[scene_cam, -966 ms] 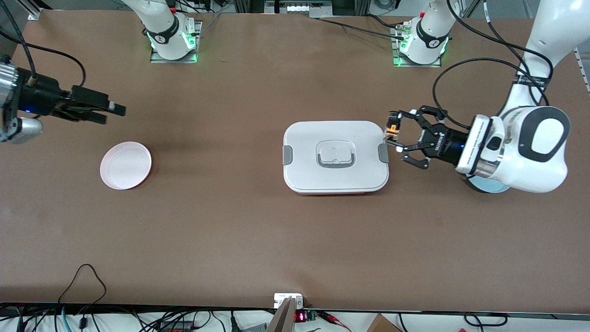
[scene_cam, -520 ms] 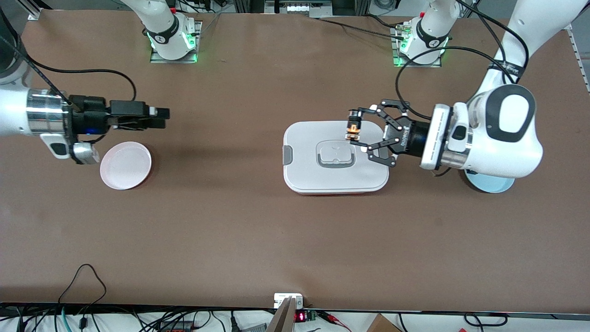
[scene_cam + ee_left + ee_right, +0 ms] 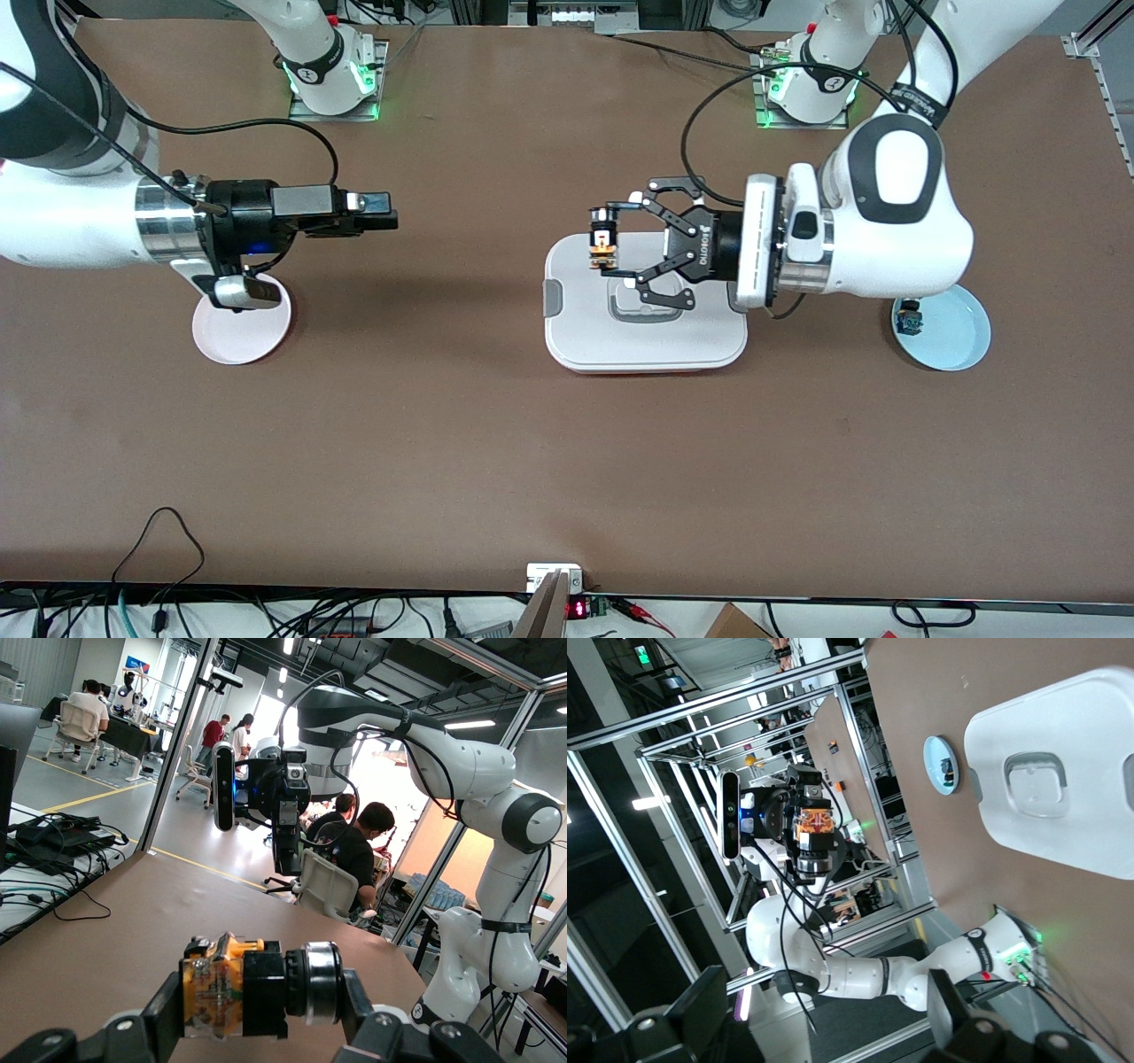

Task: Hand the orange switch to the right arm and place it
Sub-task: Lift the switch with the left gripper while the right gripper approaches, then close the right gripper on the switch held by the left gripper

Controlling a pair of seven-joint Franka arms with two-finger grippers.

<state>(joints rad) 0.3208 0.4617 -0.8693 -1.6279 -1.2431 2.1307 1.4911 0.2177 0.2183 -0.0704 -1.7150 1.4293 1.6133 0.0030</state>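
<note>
Left gripper (image 3: 606, 254), frame centre over the white lidded box (image 3: 576, 341), pinches the orange switch (image 3: 602, 248) sideways, presenting it for handover. Right gripper (image 3: 376, 210), upper left by the pink dish (image 3: 232, 338), faces it with fingers spread to receive.

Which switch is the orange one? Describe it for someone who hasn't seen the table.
Find the white lidded box mid-table. Above it, the left pincer is shut on the orange switch: black cap, orange-tan body. The other switch, blue-bodied, lies in the pale blue dish.

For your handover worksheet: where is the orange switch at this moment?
In the front view the orange switch is pinched in the left gripper, up in the air over the white lidded box, facing the open right gripper.
</note>
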